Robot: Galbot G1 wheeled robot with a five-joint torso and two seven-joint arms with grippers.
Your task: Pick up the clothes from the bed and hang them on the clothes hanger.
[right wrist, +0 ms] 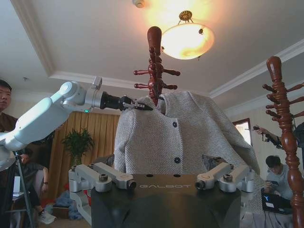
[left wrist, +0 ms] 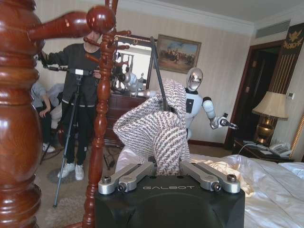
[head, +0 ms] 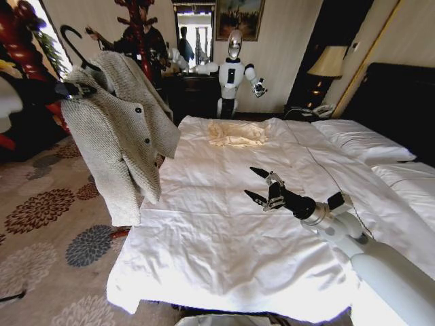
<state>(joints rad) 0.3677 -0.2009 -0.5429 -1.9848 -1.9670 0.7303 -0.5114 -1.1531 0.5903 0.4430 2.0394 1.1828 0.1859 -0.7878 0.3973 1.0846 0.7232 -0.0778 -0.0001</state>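
Far left, head view: the grey-beige herringbone woven jacket [head: 119, 129] hangs off the floor beside the bed, on a thin black hanger whose curved hook [head: 70, 37] pokes up above the collar. The left gripper [head: 76, 89] is pinching the jacket's shoulder. Its wrist view confirms the fingers are clamped on a bunch of the weave [left wrist: 156, 130], and shows the hanger's black stem [left wrist: 159, 76] rising behind the fabric. The right wrist view shows what the head view doesn't: the buttoned jacket front [right wrist: 175, 137] seen from below, hanging against a dark red turned-wood coat stand [right wrist: 154, 61], with the left gripper [right wrist: 135, 104] at the shoulder.

Centre: a large double bed with a white duvet [head: 224, 231], with a small pale cream-yellow garment [head: 236, 133] lying near its far edge.

Right: the right gripper [head: 262, 185] hovers over the duvet, fingers spread, holding nothing.

Room: floral patterned carpet [head: 54, 224], white pillows [head: 360, 139], a table lamp [head: 329, 62], another white robot [head: 233, 71] by the far wall.
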